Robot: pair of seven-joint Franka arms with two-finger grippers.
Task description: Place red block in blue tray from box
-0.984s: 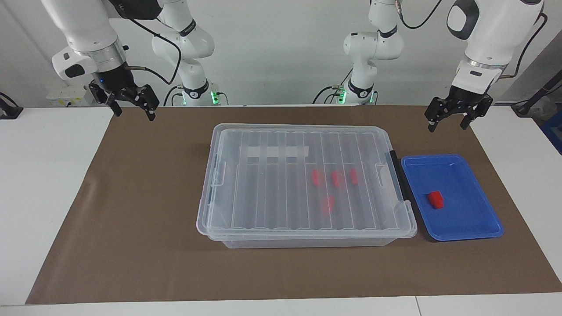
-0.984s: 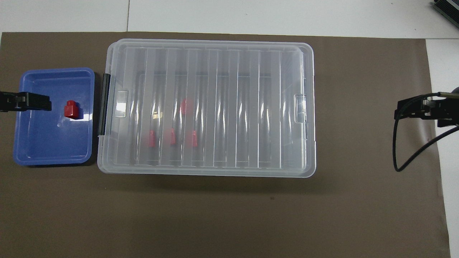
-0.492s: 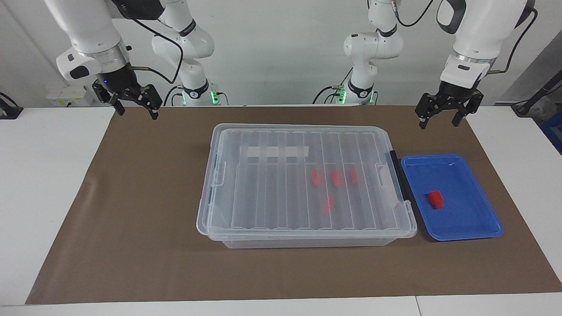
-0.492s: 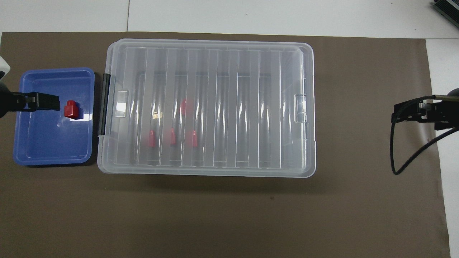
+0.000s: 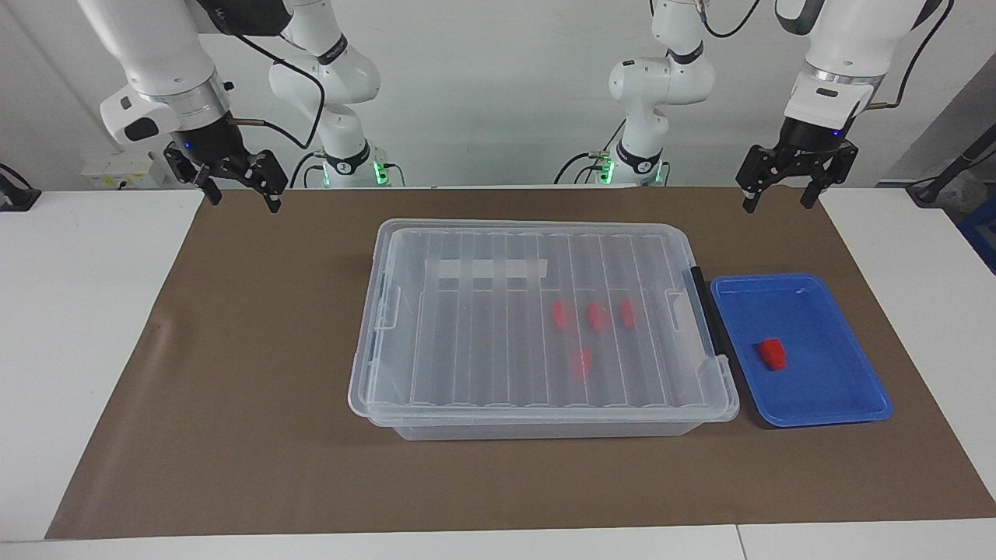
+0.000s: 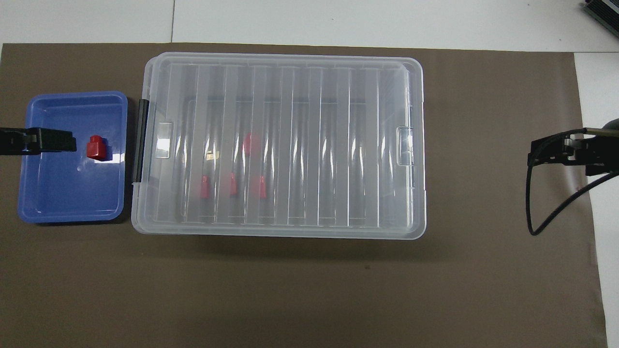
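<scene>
The box (image 5: 482, 327), a clear bin with its ribbed lid shut, stands mid-table; it also shows in the overhead view (image 6: 314, 145). Several red blocks (image 5: 593, 315) show through the lid (image 6: 232, 184). One red block (image 5: 772, 354) lies in the blue tray (image 5: 809, 397), which sits beside the box's black latch at the left arm's end. The overhead view shows this block (image 6: 96, 147) and tray (image 6: 67, 193) too. My left gripper (image 5: 776, 206) hangs open and empty, high over the tray's outer edge (image 6: 58, 140). My right gripper (image 5: 242, 202) hangs open and empty over the mat's other end (image 6: 541, 152).
A brown mat (image 5: 257, 373) covers the table under the box and tray. A black cable (image 6: 537, 212) loops down from the right gripper. White tabletop (image 5: 85, 327) borders the mat at both ends.
My left gripper has risen and drifted a little toward the box's end of the tray. My right gripper has shifted slightly. Box, tray and blocks have not moved.
</scene>
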